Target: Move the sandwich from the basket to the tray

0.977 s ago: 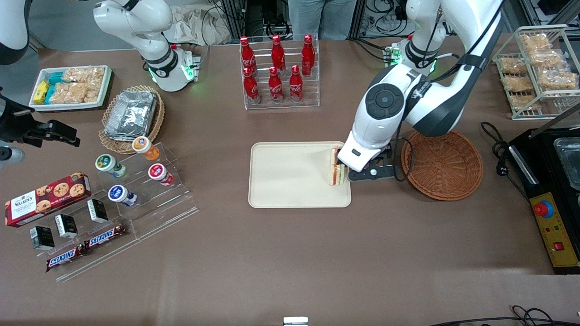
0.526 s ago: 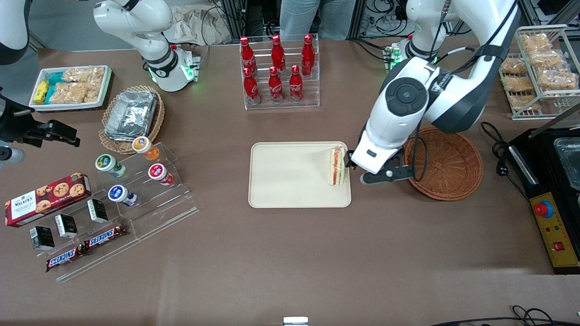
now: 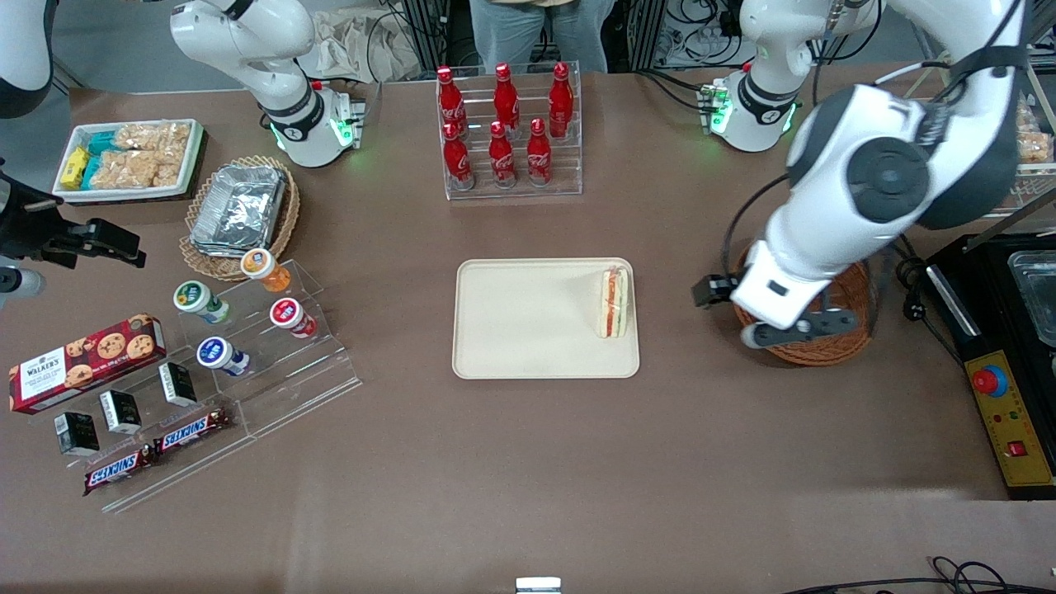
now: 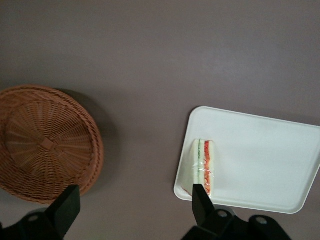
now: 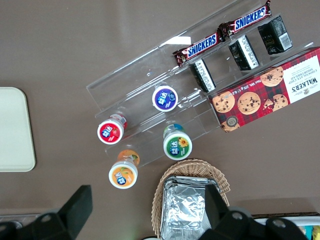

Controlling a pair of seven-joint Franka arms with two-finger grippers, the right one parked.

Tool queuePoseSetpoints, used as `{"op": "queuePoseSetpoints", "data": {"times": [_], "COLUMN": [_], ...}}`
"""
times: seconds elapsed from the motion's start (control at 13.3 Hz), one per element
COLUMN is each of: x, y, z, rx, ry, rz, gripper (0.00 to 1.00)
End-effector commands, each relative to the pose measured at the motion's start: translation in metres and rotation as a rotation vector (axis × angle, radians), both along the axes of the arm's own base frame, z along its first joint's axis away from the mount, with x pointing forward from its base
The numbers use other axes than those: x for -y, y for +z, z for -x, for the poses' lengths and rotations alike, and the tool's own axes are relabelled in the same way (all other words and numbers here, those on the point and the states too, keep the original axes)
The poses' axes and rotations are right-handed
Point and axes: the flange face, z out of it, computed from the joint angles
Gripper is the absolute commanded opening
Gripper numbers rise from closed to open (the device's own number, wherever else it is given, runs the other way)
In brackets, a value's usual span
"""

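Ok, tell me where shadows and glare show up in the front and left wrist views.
Front view: overhead light glares off the crinkled foil containers and clear acrylic riser. Left wrist view: the round reddish-brown wicker basket casts a soft shadow toward the cream rectangular tray; the wrapped triangular sandwich stays evenly lit; the open claw hangs dark above the table.

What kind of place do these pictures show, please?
Probably a robotics lab staged as a snack counter: cola bottles in a clear rack, Snickers bars, and a sandwich on a tray. The gripper hangs open, raised near the basket.
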Motion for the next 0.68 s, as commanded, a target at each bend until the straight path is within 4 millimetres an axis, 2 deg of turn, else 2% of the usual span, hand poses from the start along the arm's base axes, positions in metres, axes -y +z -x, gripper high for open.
{"op": "queuePoseSetpoints", "data": {"times": [0.0, 0.15, 0.3, 0.6], "x": [-0.046, -0.089, -0.114, -0.12], "y": [0.034, 0.055, 0.078, 0.095], "z": [0.009, 0.016, 0.025, 0.062], "rx": [-0.002, 0.001, 0.017, 0.044], "ry": [-0.013, -0.001, 0.04, 0.038], "rz": [0.007, -0.014, -0.003, 0.013], "gripper": [0.99, 0.99, 0.99, 0.99]}}
